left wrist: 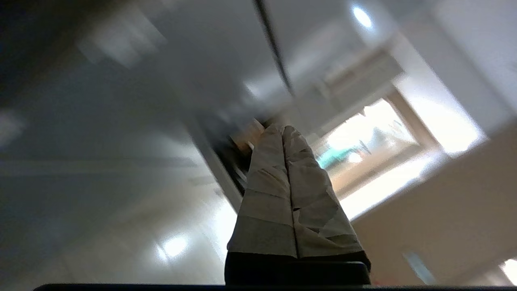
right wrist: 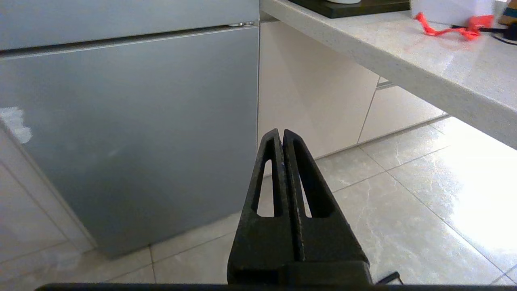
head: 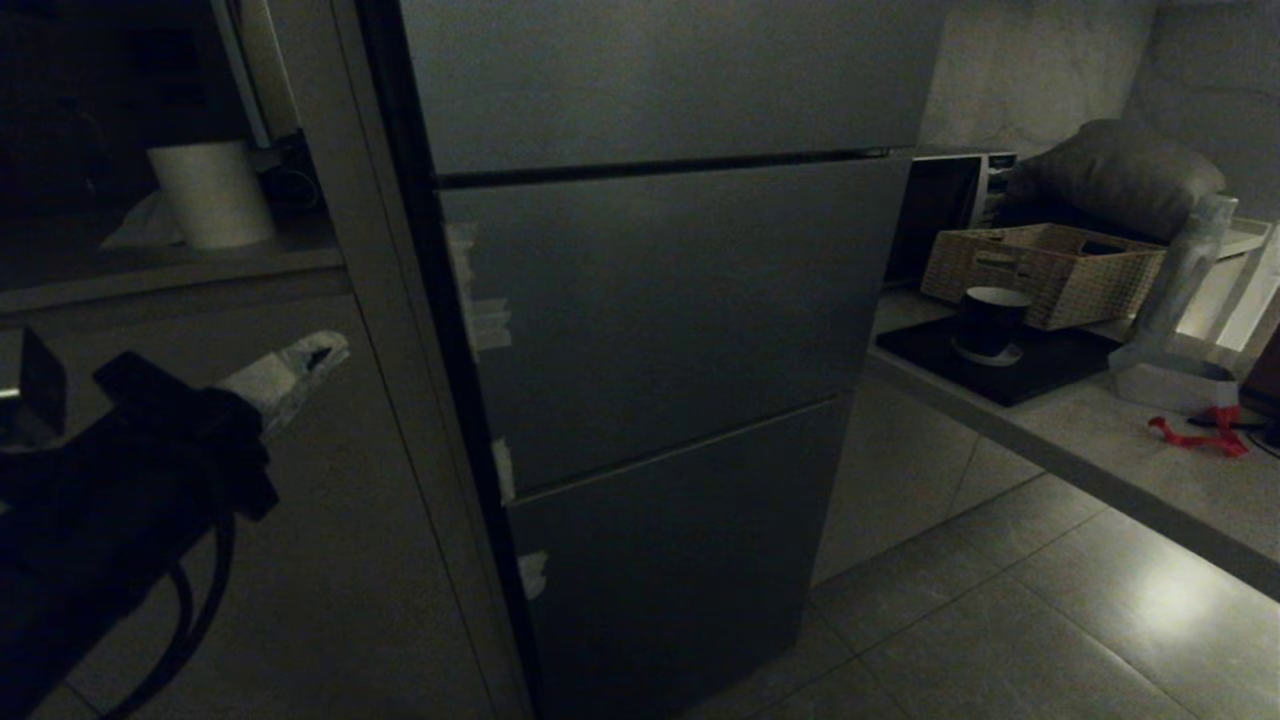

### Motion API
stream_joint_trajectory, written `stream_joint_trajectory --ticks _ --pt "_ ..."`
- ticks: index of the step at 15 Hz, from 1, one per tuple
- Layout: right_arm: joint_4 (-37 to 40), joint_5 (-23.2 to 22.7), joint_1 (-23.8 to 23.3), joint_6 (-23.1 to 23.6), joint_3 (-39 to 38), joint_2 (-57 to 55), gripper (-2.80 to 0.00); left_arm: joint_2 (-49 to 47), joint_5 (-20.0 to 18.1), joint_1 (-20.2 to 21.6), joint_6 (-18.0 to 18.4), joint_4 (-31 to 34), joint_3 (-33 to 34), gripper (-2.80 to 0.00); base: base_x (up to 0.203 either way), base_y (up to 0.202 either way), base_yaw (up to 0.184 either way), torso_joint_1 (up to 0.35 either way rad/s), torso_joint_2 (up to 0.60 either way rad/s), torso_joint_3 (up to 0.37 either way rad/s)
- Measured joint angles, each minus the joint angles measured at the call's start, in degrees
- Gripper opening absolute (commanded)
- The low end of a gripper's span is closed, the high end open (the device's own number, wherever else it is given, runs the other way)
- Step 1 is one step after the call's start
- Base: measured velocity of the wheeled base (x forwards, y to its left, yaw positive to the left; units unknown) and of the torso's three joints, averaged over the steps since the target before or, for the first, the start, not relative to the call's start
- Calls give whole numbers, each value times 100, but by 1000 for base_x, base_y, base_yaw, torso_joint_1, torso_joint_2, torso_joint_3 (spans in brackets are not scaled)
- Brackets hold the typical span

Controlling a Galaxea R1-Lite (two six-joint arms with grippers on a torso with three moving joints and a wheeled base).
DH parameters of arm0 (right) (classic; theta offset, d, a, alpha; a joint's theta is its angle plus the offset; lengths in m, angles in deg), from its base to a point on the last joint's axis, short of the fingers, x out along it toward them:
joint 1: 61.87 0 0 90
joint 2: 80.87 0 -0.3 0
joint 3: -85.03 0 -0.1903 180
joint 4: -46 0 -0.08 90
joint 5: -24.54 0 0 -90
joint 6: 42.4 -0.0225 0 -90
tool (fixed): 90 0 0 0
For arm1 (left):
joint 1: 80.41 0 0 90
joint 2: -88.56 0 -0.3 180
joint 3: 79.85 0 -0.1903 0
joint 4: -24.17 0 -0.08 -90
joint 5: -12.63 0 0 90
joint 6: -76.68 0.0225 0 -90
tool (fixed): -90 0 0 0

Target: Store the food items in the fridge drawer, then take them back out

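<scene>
1. Left gripper (head: 325,352) – taped fingers pressed together, empty, raised near the closed fridge (head: 660,330), likely to reach its door edge
2. Right gripper (right wrist: 281,135) – closed, empty, parked low
3. Drawer and food unseen – fridge shut

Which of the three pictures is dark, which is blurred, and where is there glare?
Head view: dark overall; the fridge is dim, with glare on the floor. Left wrist view: motion blur across the background, bright washed-out patches, while the left gripper stays fairly sharp. Right wrist view: well lit and sharp, with strong glare on the floor tiles beside the right gripper.
</scene>
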Motion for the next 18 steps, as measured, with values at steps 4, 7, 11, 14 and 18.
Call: stream_joint_trajectory --ticks 4,7,11,14,18 --pt "0 -2 2 0 0 0 -280 -683 -527 1036 55 -24 -444 -280 0 0 0 0 0 0" --pt "0 -3 -2 0 0 0 -280 -1469 -699 1419 48 -35 -1065 -280 0 0 0 0 0 0" --pt "0 -2 0 -2 0 0 -280 -2437 -697 1428 44 31 -2029 -280 0 0 0 0 0 0" --pt "0 -2 0 -2 0 0 -280 -2971 -520 1290 55 379 -2657 -280 0 0 0 0 0 0" --pt "2 0 0 0 0 0 -280 -3386 -222 1137 57 989 -3499 -280 0 0 0 0 0 0"
